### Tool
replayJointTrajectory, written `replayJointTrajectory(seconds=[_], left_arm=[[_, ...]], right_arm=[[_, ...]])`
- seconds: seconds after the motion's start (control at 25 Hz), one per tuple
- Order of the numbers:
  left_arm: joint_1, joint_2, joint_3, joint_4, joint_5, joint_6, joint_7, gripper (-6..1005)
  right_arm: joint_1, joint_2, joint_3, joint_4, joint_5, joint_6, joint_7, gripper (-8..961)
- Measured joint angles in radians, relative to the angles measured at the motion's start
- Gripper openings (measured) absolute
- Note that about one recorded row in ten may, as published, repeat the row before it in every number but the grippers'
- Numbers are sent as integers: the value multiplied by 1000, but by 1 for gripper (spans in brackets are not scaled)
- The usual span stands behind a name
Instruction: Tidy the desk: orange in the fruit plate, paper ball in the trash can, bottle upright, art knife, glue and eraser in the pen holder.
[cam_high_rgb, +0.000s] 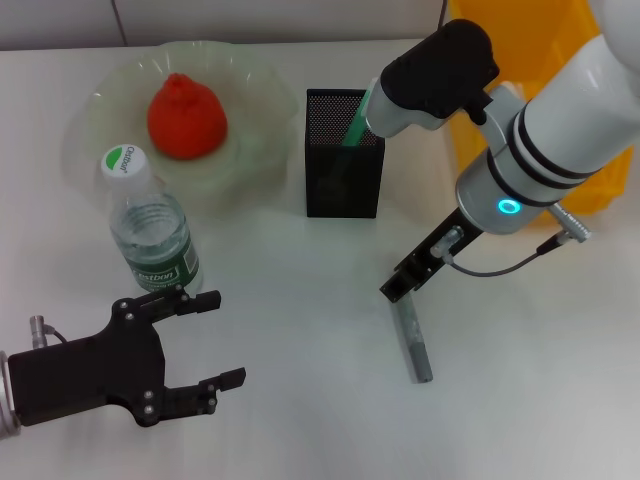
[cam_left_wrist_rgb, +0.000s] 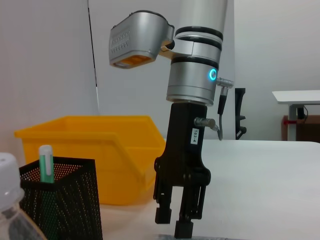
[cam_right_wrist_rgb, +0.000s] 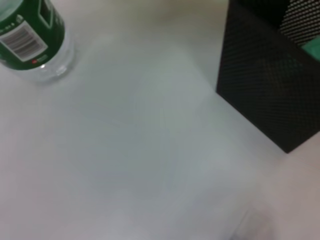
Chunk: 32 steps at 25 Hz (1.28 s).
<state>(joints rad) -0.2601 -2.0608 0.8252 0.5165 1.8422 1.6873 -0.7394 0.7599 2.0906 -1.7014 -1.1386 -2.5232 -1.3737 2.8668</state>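
Note:
The orange (cam_high_rgb: 187, 117) lies in the fruit plate (cam_high_rgb: 98, 108) at the back left. The bottle (cam_high_rgb: 152, 235) stands upright in front of the plate and shows in the right wrist view (cam_right_wrist_rgb: 29, 35). The pen holder (cam_high_rgb: 343, 170) stands mid-desk with a green, white-capped stick (cam_high_rgb: 356, 122) in it. My right gripper (cam_high_rgb: 395, 290) hangs fingers-down, open, just over the far end of the grey art knife (cam_high_rgb: 413, 345), which lies flat on the desk (cam_high_rgb: 300, 300). The left wrist view shows this gripper (cam_left_wrist_rgb: 175, 225). My left gripper (cam_high_rgb: 205, 340) is open and empty, near the bottle's base. The paper ball and eraser are out of view.
The yellow trash can (cam_high_rgb: 520, 60) stands at the back right, behind my right arm; it also shows in the left wrist view (cam_left_wrist_rgb: 100, 150) behind the pen holder (cam_left_wrist_rgb: 60, 200). The pen holder's corner (cam_right_wrist_rgb: 270, 85) is close in the right wrist view.

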Motion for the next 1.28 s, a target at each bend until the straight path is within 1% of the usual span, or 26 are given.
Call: replayJointTrajectory(seconds=[0.12, 0.32, 0.68, 0.88, 1.08, 1.2, 1.28], left_arm=[[-2, 0, 0, 0, 0, 0, 0, 813], [-2, -1, 0, 0, 0, 0, -2, 813], [0, -1, 0, 0, 0, 0, -2, 812], [2, -1, 0, 0, 0, 0, 0, 812], [2, 0, 1, 0, 0, 0, 0, 812], [3, 1, 1, 0, 0, 0, 1, 812], [4, 1, 1, 0, 0, 1, 1, 812]], right_arm=[[8, 0, 0, 25, 14, 9, -9, 640], [22, 0, -22, 58, 14, 25, -12, 548], [32, 0, -25, 79, 15, 27, -12, 432], [57, 0, -50, 120, 15, 26, -13, 367], [61, 0, -79, 111, 16, 21, -14, 163], [56, 0, -74, 87, 22, 14, -16, 155], [40, 0, -62, 50, 26, 0, -26, 150]])
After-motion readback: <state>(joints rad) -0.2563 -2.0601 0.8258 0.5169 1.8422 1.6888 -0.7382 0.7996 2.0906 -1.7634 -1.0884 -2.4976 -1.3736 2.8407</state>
